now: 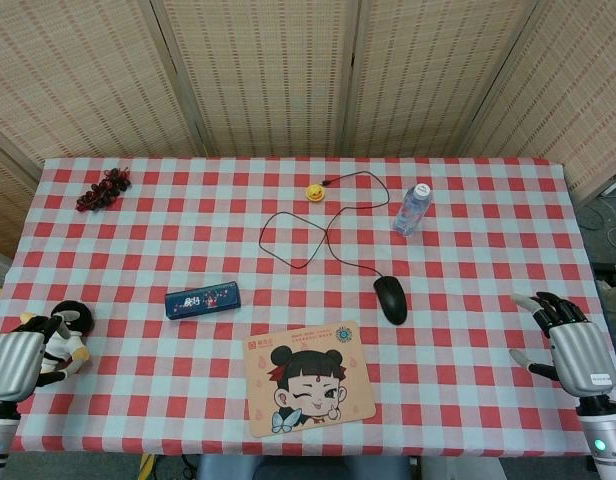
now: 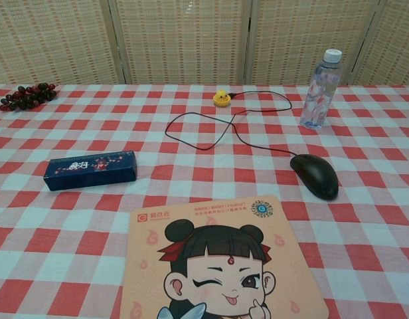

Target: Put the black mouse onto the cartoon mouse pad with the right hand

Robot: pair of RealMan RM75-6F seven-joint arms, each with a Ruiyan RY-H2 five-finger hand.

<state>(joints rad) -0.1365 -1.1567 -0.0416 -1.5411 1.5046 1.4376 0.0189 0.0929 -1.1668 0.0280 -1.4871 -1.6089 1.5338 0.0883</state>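
Trouble could come from the cord (image 1: 318,215): it may tug the black mouse (image 1: 391,299) back. Right robot hand (image 1: 570,340) waits wide and empty, far right. Mouse sits just beyond the far right corner of the cartoon mouse pad (image 1: 308,378). Water bottle (image 1: 412,209) stands far behind. Left robot hand (image 1: 18,362) rests by a toy (image 1: 66,335).
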